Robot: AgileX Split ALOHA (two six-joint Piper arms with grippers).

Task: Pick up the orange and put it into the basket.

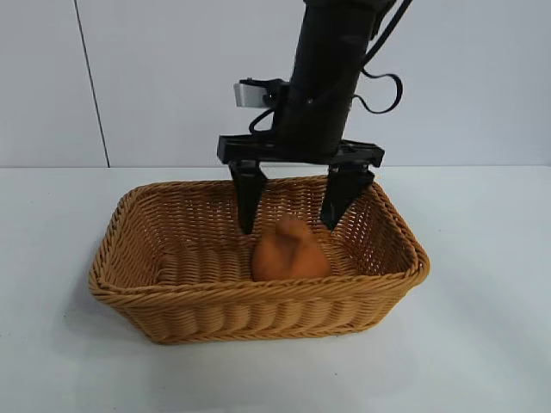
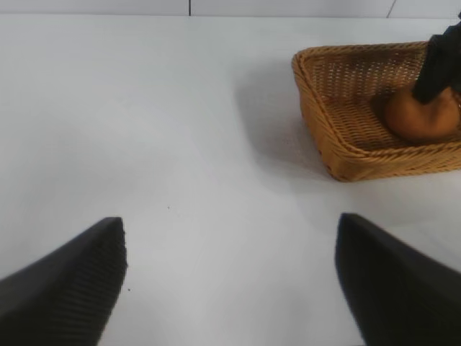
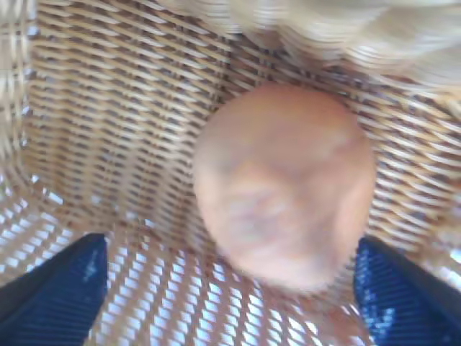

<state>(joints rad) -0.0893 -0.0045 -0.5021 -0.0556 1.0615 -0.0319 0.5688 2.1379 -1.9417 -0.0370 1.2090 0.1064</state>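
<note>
The orange (image 1: pixel 290 251) lay on the floor of the basket (image 1: pixel 155 297), toward its 3 o'clock end. The right gripper (image 1: pixel 294 222) hung directly over it, jaws wide and empty, apparently having released it. The left gripper (image 2: pixel 230 281) sat parked apart over bare table, jaws spread, holding nothing.

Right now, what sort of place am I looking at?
Probably a robot test bench: a bare white table against a plain white wall, a tan woven wicker basket holding a dull orange-brown fruit, and a black arm's open fingers above.
</note>
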